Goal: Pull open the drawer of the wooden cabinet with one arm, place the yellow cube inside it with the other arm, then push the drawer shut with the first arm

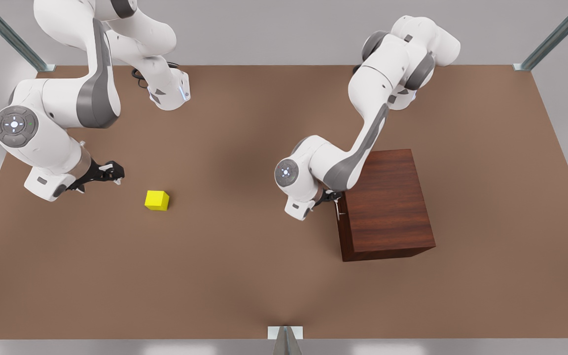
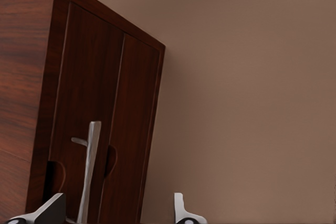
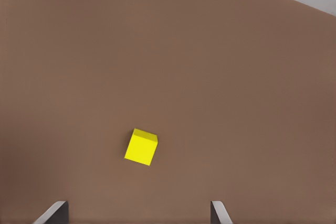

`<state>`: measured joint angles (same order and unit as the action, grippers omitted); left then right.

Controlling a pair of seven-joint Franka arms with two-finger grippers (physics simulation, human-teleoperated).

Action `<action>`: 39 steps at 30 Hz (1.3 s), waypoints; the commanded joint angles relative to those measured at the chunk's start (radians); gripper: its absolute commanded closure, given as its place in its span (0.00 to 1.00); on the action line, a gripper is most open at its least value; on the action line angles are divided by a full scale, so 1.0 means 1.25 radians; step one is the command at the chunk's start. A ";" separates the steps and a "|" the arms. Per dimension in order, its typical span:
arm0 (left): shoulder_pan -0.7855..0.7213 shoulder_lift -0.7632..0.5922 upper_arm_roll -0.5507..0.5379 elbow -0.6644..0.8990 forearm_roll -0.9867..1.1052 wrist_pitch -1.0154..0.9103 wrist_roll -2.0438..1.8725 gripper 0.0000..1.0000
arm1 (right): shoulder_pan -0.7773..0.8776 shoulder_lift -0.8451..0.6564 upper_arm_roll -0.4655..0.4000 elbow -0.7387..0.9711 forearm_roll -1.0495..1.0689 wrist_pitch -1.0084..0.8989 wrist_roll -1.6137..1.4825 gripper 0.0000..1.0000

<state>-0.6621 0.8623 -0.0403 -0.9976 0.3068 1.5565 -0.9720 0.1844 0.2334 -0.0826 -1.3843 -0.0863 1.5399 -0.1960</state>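
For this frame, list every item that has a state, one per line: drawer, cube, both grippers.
drawer: closed, flush with the wooden cabinet.
handle: between the left gripper's open fingers, not yet clamped.
yellow cube: resting on the table, free of any gripper.
left gripper: open, at the drawer's front panel.
right gripper: open, empty, hovering short of the cube.

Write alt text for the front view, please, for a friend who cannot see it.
Two white robot arms work over a brown table. The left gripper is at the silver handle of a closed drawer in a dark wooden cabinet; the right gripper, open, hovers near a small yellow cube.
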 commanded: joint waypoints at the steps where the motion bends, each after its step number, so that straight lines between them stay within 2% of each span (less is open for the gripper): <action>1: 0.001 0.001 0.000 0.000 0.000 0.030 -0.239 0.00 | -0.002 0.000 0.000 0.000 0.000 -0.001 -0.009 0.00; 22: 0.013 0.022 0.004 -0.001 0.014 0.002 0.131 0.00 | -0.003 0.013 0.000 -0.004 0.000 -0.005 -0.010 0.00; 33: 0.013 0.032 0.003 -0.001 -0.018 -0.035 0.132 0.00 | -0.004 0.013 -0.001 -0.004 0.000 -0.007 -0.010 0.00; 39: 0.012 0.038 0.000 0.004 -0.027 0.009 0.125 0.00 | -0.004 0.022 -0.003 -0.004 0.000 -0.007 -0.010 0.00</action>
<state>-0.6473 0.9102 -0.0385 -0.9955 0.2789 1.5469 -0.8724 0.1796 0.2607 -0.0849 -1.3903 -0.0865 1.5324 -0.2071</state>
